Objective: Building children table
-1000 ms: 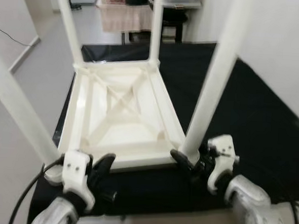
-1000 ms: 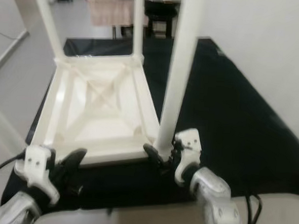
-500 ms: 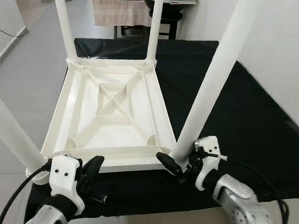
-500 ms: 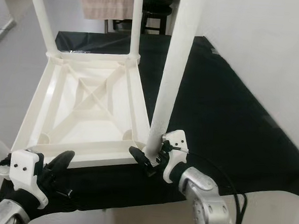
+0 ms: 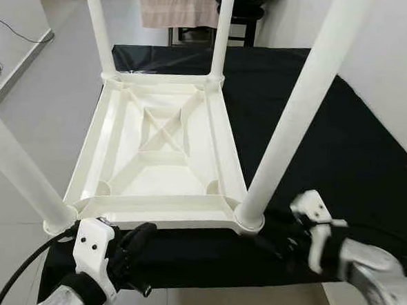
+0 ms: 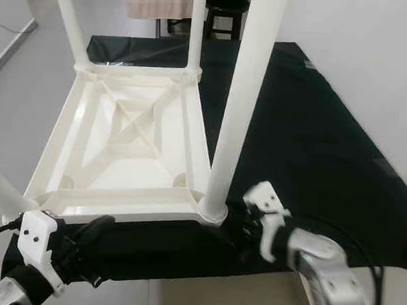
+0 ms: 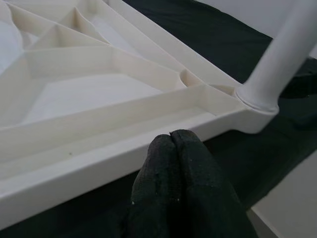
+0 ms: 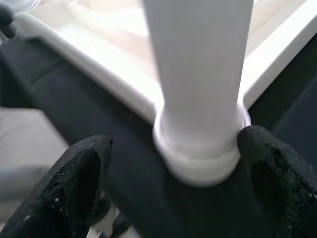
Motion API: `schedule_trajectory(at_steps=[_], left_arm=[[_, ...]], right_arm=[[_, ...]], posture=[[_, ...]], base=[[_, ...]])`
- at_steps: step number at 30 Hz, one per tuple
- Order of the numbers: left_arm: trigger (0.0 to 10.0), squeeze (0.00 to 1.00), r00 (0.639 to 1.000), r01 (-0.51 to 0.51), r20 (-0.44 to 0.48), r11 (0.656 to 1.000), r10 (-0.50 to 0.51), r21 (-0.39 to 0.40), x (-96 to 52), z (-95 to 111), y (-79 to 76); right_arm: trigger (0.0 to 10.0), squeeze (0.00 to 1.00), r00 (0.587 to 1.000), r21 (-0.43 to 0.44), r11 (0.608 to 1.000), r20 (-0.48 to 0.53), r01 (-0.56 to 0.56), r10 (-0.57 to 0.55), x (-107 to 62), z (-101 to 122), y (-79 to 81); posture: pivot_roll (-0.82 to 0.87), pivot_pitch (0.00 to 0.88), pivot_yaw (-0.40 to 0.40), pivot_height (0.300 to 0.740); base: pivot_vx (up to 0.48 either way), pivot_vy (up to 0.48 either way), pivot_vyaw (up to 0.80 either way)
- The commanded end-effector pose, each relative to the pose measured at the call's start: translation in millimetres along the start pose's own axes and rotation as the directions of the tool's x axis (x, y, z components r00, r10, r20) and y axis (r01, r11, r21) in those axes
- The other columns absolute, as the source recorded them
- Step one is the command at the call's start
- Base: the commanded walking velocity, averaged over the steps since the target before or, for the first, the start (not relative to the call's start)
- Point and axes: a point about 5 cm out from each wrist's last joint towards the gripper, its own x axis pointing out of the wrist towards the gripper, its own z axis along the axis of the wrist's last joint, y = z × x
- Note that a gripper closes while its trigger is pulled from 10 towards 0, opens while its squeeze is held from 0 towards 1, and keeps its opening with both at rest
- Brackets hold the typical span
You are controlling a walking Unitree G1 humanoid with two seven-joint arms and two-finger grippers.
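So at this point the little white table [image 5: 164, 146] was lying upside down on the black cloth [image 5: 342, 147], all four legs poking up, and to me it looked like the leg-fitting part was basically done and I was just checking the last corner. My right gripper [image 8: 173, 193] was moving low by the near right leg [image 5: 299, 110], fingers spread wide with one on either side of the collar where that leg seats into the corner socket [image 5: 247, 217], not touching it as far as I could tell. The left gripper [image 7: 171, 136] was down at the near edge of the tabletop, fingertips pinched together on nothing, pointing at the rim just in front of it. The near left leg [image 5: 16, 165] was standing up from its corner. My guess for the next move: either close the right fingers on that collar and give the leg a push or twist to make sure it's seated, or get both grippers onto the frame to flip the thing upright. Flipping would need a proper hold on both sides, since those long legs would make it swing awkwardly.
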Motion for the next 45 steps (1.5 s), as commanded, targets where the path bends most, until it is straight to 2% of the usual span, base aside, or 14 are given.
schedule_trajectory(at_steps=[1, 3, 5, 6, 7, 9, 14, 18, 21, 23, 33, 36, 42, 45], left_arm=[[10.0, 0.0, 0.999, 0.03, -0.019, 1.0, -0.03, -0.007, -4.1, -1, -0.5], [10.0, 0.0, 0.999, 0.038, -0.023, 0.999, -0.038, -0.005, -5.1, -1, -0.4], [10.0, 0.0, 0.994, 0.087, -0.066, 0.996, -0.086, 0.009, -10.5, -3, -0.2], [10.0, 0.0, 0.994, 0.087, -0.066, 0.996, -0.086, 0.009, -10.5, -3, -0.2], [10.0, 0.0, 0.99, 0.117, -0.08, 0.993, -0.117, 0.003, -13.9, -3, -1.5], [10.0, 0.0, 0.99, 0.117, -0.08, 0.993, -0.117, 0.003, -13.9, -3, -1.5], [10.0, 0.0, 0.985, 0.147, -0.09, 0.989, -0.146, 0.005, -17.0, -4, -4.0], [10.0, 0.0, 0.989, 0.119, -0.09, 0.993, -0.117, 0.023, -17.1, -5, -1.7], [10.0, 0.0, 0.996, 0.043, -0.08, 0.997, -0.038, 0.066, -17.6, -7, 5.2], [10.0, 0.0, 0.997, 0.015, -0.071, 0.997, -0.01, 0.075, -18.4, -6, 7.6], [10.0, 0.0, 0.997, -0.072, -0.026, 0.991, 0.076, 0.116, -18.9, 2, 17.9], [10.0, 0.0, 0.997, -0.073, -0.016, 0.99, 0.075, 0.12, -17.5, 4, 17.6], [10.0, 0.0, 0.997, -0.074, -0.013, 0.99, 0.076, 0.121, -16.8, 4, 17.3], [10.0, 0.0, 0.998, -0.067, -0.011, 0.989, 0.069, 0.131, -15.1, 4, 16.2]], right_arm=[[10.0, 0.0, 0.994, -0.006, 0.994, 0.0, -0.11, 0.11, -4.0, 5, 11.0], [10.0, 0.0, 0.99, -0.009, 0.99, -0.009, -0.14, 0.14, -6.3, 5, 13.7], [10.0, 0.0, 0.935, -0.04, 0.935, 0.013, -0.353, 0.353, 6.7, 22, 43.7], [10.0, 0.0, 0.935, -0.04, 0.935, 0.013, -0.353, 0.353, 6.7, 22, 43.7], [10.0, 0.0, 0.876, -0.063, 0.874, -0.009, -0.481, 0.481, 13.9, 26, 62.2], [10.0, 0.0, 0.876, -0.063, 0.874, -0.009, -0.481, 0.481, 13.9, 26, 62.2], [10.0, 0.0, 0.828, -0.104, 0.822, -0.02, -0.56, 0.561, 37.8, 36, 71.3], [10.0, 0.0, 0.837, -0.128, 0.828, -0.036, -0.546, 0.546, 50.2, 38, 69.5], [10.0, 0.0, 0.885, -0.167, 0.869, -0.1, -0.466, 0.455, 82.6, 37, 62.2], [10.0, 0.0, 0.894, -0.179, 0.877, -0.138, -0.445, 0.425, 91.9, 36, 59.8], [10.0, 0.0, 0.902, -0.228, 0.892, -0.286, -0.391, 0.322, 110.0, 32, 46.9], [10.0, 0.0, 0.933, -0.232, 0.925, -0.271, -0.302, 0.237, 122.9, 40, 39.5], [10.0, 0.0, 0.95, -0.229, 0.94, -0.242, -0.252, 0.196, 129.8, 46, 36.2], [10.0, 0.0, 0.983, -0.209, 0.97, -0.16, -0.123, 0.09, 141.9, 59, 25.9]], posture=[[0.07, 0.094, -0.047, 0.74], [0.07, 0.094, -0.047, 0.74], [0.08, 0.094, -0.052, 0.74], [0.08, 0.094, -0.052, 0.74], [0.08, 0.095, -0.051, 0.74], [0.08, 0.095, -0.051, 0.74], [0.09, 0.092, -0.06, 0.74], [0.1, 0.094, -0.062, 0.74], [0.11, 0.098, -0.069, 0.74], [0.12, 0.099, -0.07, 0.74], [0.12, 0.11, -0.074, 0.74], [0.12, 0.11, -0.074, 0.74], [0.11, 0.109, -0.074, 0.74], [0.11, 0.106, -0.068, 0.74]], base=[[0.0, 0.0, 0.0], [0.0, 0.0, 0.0], [0.0, 0.0, 0.0], [0.0, 0.0, 0.0], [0.0, 0.0, 0.0], [0.0, 0.0, 0.0], [0.0, 0.0, 0.0], [0.0, 0.0, 0.0], [0.0, 0.0, 0.0], [0.0, 0.0, 0.0], [0.0, 0.0, 0.0], [0.0, 0.0, 0.0], [0.0, 0.0, 0.0], [0.0, 0.0, 0.0]])
